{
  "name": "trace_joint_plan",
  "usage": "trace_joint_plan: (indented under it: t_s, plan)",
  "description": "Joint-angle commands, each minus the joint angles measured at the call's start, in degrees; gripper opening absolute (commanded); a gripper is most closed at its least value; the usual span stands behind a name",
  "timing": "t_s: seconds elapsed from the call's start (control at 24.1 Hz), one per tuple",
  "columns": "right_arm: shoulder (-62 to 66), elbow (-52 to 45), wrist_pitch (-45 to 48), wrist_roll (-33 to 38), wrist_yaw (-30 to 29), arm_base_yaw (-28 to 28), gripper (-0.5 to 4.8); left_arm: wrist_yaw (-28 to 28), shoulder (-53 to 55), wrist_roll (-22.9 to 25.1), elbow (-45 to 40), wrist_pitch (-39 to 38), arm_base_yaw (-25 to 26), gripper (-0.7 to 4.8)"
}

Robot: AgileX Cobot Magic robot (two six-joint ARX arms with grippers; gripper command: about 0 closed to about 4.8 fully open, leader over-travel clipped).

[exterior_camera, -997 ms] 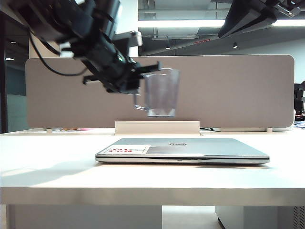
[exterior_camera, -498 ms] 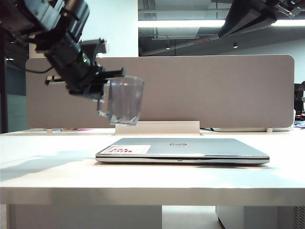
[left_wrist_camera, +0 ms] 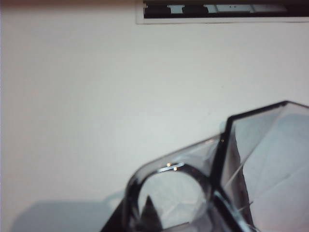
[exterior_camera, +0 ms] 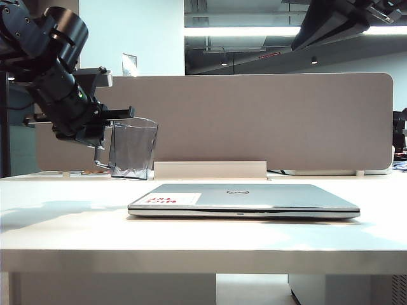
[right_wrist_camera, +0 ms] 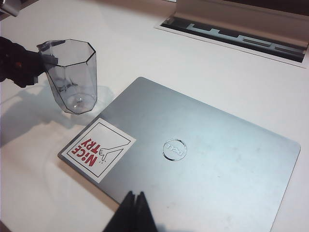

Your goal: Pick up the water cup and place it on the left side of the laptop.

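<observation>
Left end effector [exterior_camera: 102, 127] pinches the water cup [exterior_camera: 132, 147] by its handle side, holding it upright just off the laptop's [exterior_camera: 245, 198] left edge, low above the tabletop [exterior_camera: 63, 222]. Whether the base touches down cannot be told. Upright carriage likely suits a flat set-down clear of the lid.

Right end effector [right_wrist_camera: 133, 205], fingers pressed together and empty, hangs above the laptop's near edge, well apart from the cup.

White table [exterior_camera: 70, 216], closed silver-grey laptop [exterior_camera: 248, 198] lying flat on it, sticker [right_wrist_camera: 98, 149] on lid
</observation>
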Motion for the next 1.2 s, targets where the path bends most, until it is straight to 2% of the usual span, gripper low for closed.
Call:
trace_joint_plan:
  t_s: [0.04, 0.17, 0.54, 0.66, 1.2]
  plan:
    - [-0.2, 0.2, 1.0, 0.2, -0.1, 0.0, -0.02, -0.3, -0.3, -0.3, -0.6, 2.9, 0.1, -0.06]
    - [-0.2, 0.2, 1.0, 0.2, -0.1, 0.0, -0.02, -0.4, -0.3, -0.3, -3.3, 9.2, 0.1, -0.06]
    - [-0.2, 0.2, 1.0, 0.2, -0.1, 0.0, -0.02, -0.5, 0.0, -0.4, -7.0, 10.0, 2.8, -0.06]
    - [-0.2, 0.2, 1.0, 0.3, -0.1, 0.0, -0.02, 0.9, 0.1, -1.4, -9.4, 14.1, 3.8, -0.06]
    - [-0.2, 0.2, 1.0, 0.5, -0.1, 0.0, -0.02, 1.1, 3.2, -0.2, -10.5, 16.8, 4.0, -0.06]
